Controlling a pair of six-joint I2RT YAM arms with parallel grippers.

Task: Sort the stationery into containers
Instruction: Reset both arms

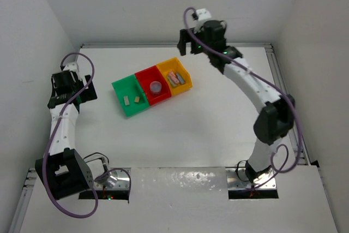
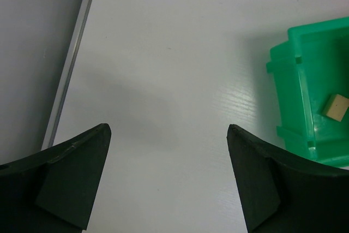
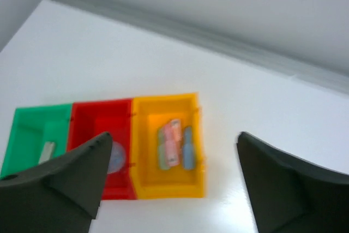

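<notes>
Left claw [image 2: 169, 130] spread, empty, frame bottom; right claw [image 3: 172, 136] likewise spread; short pastel sticks [image 3: 173, 143] inside yellow rectangular plastic bin [image 3: 143, 181], centre.

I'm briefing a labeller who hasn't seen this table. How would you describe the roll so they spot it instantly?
On the white table sits a joined row of three bins; find the red bin in the middle. The roll lies inside it: lavender-blue and round, unlike the beige blocks in the green bin and the pastel sticks in the yellow bin.
</notes>
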